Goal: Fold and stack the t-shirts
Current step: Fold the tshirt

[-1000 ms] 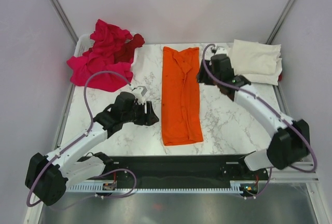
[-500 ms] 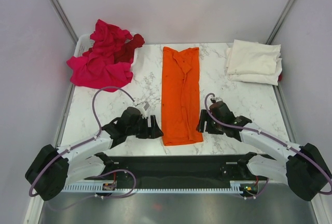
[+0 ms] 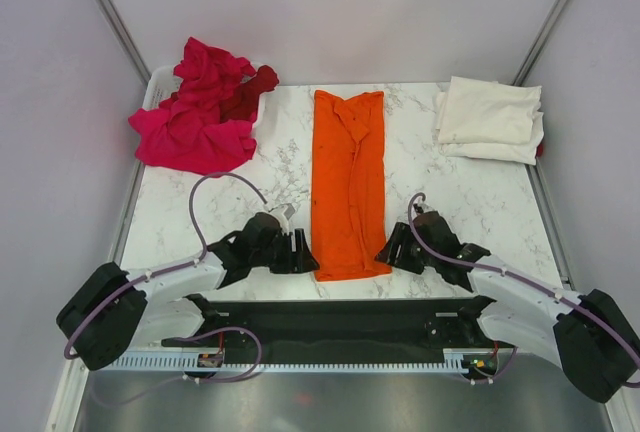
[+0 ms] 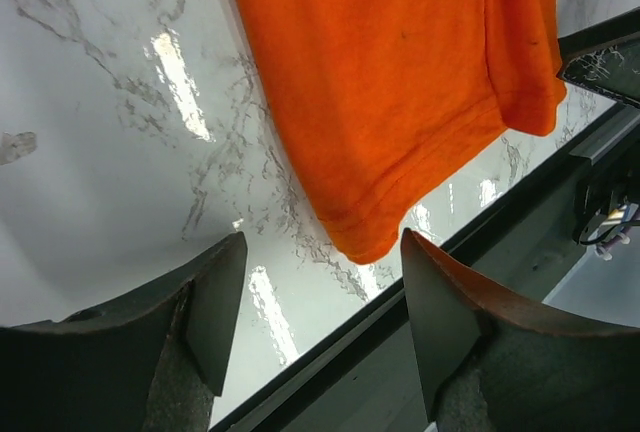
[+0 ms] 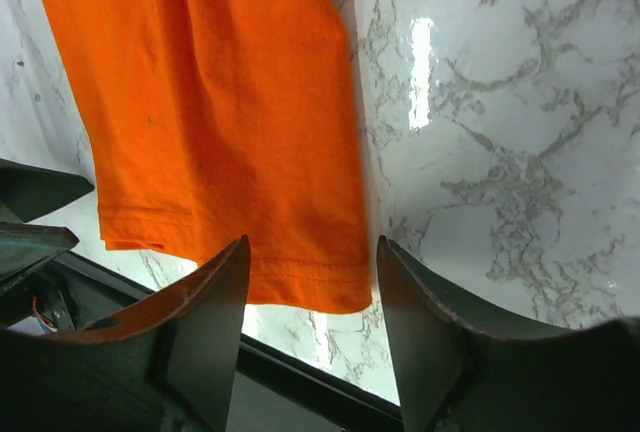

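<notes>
The orange t-shirt lies folded into a long strip down the middle of the marble table; its hem shows in the left wrist view and the right wrist view. My left gripper is open and empty at the hem's near left corner. My right gripper is open and empty at the hem's near right corner. A folded cream-white t-shirt lies at the far right. Crumpled magenta-pink shirts with a dark red one are heaped at the far left.
A white basket rim shows under the pink heap. The table's black front edge rail runs just to the near side of both grippers. Grey walls close in the left, right and far sides.
Both arms have pulled back toward the near edge. The right gripper came from the far right beside the shirt's collar to the hem's right corner; the left moved to the hem's left corner.
</notes>
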Controlling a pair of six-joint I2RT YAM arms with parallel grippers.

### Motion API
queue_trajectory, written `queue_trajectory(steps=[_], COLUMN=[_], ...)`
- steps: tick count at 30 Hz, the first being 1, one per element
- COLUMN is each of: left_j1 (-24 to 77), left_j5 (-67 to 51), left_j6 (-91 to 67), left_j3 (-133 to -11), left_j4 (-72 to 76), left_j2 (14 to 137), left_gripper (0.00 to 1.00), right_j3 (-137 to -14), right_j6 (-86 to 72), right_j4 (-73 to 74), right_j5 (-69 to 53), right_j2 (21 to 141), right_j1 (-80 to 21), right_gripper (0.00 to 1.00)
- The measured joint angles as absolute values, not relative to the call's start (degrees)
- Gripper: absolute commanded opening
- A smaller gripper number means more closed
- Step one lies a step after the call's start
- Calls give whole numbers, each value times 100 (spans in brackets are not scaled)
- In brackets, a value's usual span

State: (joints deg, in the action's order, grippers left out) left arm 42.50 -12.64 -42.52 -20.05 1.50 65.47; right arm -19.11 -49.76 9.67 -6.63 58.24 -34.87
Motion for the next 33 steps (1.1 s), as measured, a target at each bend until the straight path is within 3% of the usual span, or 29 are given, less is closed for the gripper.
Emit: queue_trajectory(steps=[10, 15, 20, 23, 24, 25, 27, 33], left_j1=[4729, 4877, 4912, 4930, 4930, 4932, 4932, 4939], left_j5=[-1256, -1234, -1157, -1046, -1026, -998, -954, -961], left_j6=[-4517, -4644, -4755, -4823, -4836, -4851, -4877, -4884], left_j3=[-1938, -1942, -1944, -1953, -1959, -1973, -1981, -1997], left_j4=[336, 539, 722, 799, 825, 849, 904, 864], left_j2=[6593, 6785, 6969, 7109, 7157, 7225, 7356, 7306], left_gripper=[69, 63, 51, 34, 27, 3, 2, 2], right_j3=[-1251, -1055, -987, -965, -954, -941, -915, -834], right_j6=[-5463, -5579, -5618, -5618, -5618, -5621, -5621, -5629], right_j4=[611, 296, 110, 80, 75, 58, 21, 174], right_j5=[-884, -1031, -1125, -1146, -1160, -1166, -1181, -1194], right_j2=[5170, 5229, 5330, 5332, 5332, 5330, 5330, 5059], right_j1=[-3485, -3487, -3485, -3485, -3485, -3485, -3483, -3481], right_gripper=[43, 26, 18, 12, 10, 6, 1, 0])
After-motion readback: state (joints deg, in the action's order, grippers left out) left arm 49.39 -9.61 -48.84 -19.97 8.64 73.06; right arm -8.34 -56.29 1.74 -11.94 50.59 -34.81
